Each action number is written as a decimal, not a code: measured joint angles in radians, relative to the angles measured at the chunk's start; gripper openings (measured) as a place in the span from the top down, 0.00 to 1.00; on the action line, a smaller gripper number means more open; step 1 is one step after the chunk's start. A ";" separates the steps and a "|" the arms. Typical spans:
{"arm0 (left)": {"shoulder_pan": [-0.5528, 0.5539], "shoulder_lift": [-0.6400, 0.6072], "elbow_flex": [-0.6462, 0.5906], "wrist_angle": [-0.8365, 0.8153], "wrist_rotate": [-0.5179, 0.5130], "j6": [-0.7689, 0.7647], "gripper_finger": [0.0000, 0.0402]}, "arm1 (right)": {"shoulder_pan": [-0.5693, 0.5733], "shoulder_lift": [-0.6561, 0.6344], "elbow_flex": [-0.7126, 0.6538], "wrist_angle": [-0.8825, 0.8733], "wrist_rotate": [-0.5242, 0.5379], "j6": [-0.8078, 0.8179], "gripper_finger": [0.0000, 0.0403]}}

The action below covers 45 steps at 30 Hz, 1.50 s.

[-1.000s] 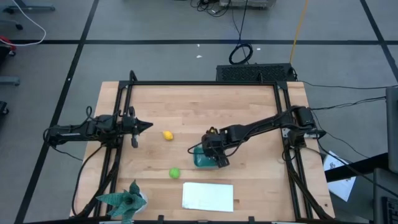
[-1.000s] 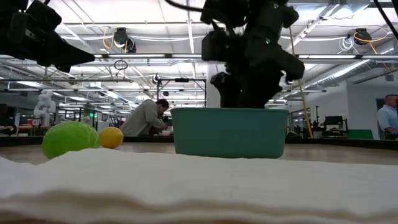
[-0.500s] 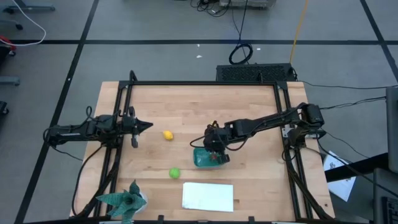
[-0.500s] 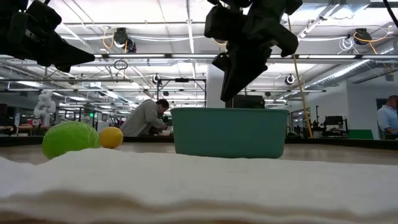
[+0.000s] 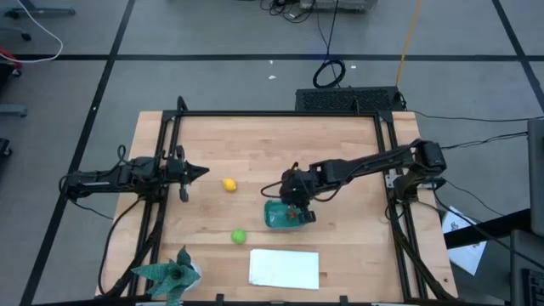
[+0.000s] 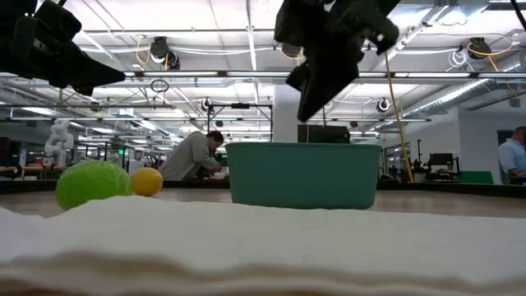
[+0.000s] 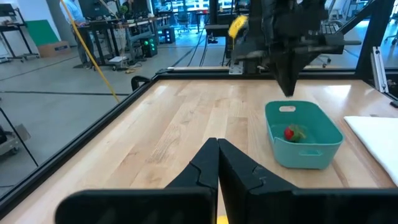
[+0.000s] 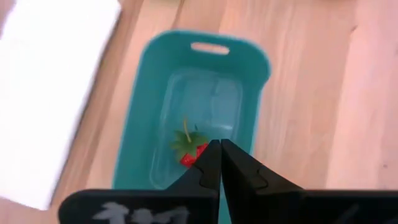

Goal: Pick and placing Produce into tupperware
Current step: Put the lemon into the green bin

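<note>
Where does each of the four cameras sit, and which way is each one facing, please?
High view: above the table, looking straight down; both arms show, the right gripper over the tub, the left gripper waiting.
Low view: at table-top height, looking level across a white sheet; both arms enter from above.
Left wrist view: on the left arm, facing across the table; its shut fingers show.
Right wrist view: on the right arm, looking down into the tub; its shut fingers show.
Shared: both wrist views show the red fruit in the tub.
</note>
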 joint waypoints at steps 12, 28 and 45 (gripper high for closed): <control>0.000 0.000 0.000 0.000 -0.001 0.004 0.99 | -0.030 -0.139 0.001 -0.029 -0.003 0.028 1.00; 0.000 0.000 0.000 -0.001 -0.001 0.003 0.99 | -0.073 -0.228 0.001 -0.005 -0.003 0.012 1.00; 0.000 0.000 0.000 -0.004 -0.001 0.010 0.99 | -0.175 -0.628 -0.330 0.271 -0.002 0.064 1.00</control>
